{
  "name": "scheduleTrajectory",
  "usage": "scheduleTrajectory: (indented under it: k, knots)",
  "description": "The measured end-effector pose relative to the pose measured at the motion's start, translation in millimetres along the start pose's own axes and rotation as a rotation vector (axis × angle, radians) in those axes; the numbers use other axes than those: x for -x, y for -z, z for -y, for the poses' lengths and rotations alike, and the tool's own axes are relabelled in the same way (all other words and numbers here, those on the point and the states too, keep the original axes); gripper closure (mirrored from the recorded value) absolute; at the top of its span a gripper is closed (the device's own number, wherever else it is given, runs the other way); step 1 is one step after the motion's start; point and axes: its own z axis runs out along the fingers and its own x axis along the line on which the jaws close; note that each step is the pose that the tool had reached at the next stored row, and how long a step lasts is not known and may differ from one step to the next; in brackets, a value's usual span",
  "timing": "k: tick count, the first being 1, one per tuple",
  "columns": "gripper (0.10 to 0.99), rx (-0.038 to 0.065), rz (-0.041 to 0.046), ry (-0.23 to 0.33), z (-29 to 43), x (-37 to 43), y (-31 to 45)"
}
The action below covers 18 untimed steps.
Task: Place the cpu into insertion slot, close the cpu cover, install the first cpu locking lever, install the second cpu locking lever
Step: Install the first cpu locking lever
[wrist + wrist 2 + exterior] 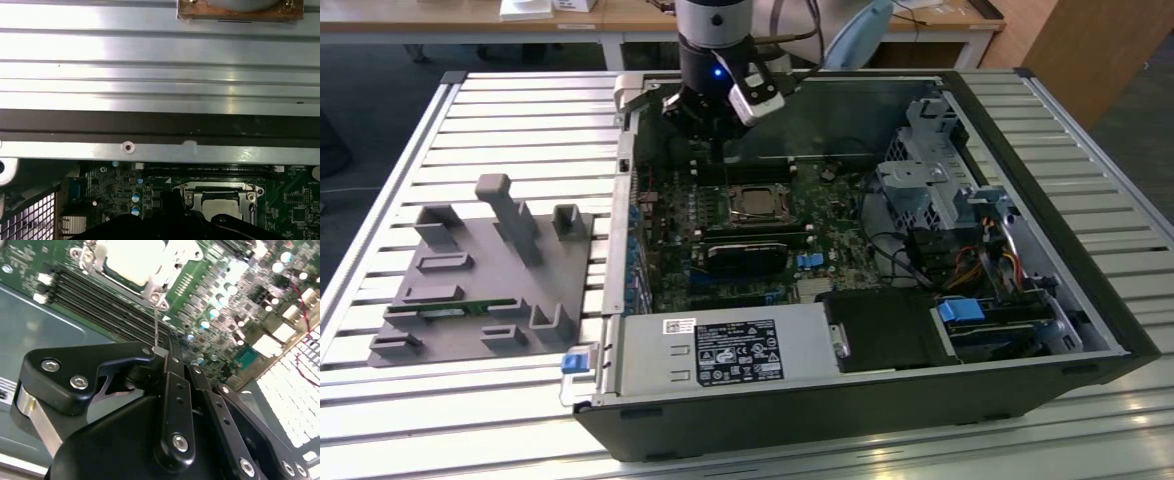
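Note:
The cpu (pixel 754 205) lies flat in the motherboard socket, its silver top showing in both wrist views (pixel 132 257) (pixel 220 205). The cpu cover (pixel 220 189) lies down around it as a thin metal frame (pixel 167 275). A thin wire locking lever (pixel 156 327) stands up from the socket's corner. Its free end meets the fingertips of my gripper (pixel 162 351), which is shut. I cannot tell whether the wire is clamped or only touched. In the exterior view the gripper (pixel 704 130) hangs over the board on the far side of the socket.
The open computer case (pixel 1067 330) lies on a slatted metal table. Inside it are a labelled power supply (pixel 720 355), a drive cage (pixel 921 190) and cables. Memory slots (pixel 100 305) run beside the socket. A grey fixture block (pixel 480 280) sits at the exterior view's left.

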Motion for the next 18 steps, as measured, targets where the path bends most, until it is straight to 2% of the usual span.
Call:
scheduleTrajectory:
  k: [9, 12, 16, 18]
  knots:
    - [0.980, 0.000, -0.0049, 0.000, -0.7, 35.4, -5.1]
    - [0.980, 0.000, -0.0049, 0.000, -0.6, 35.9, -6.2]
    - [0.980, 0.016, -0.0050, 0.001, -0.3, 35.9, -11.3]
    - [0.980, 0.019, -0.0049, 0.001, -0.2, 35.8, -13.7]
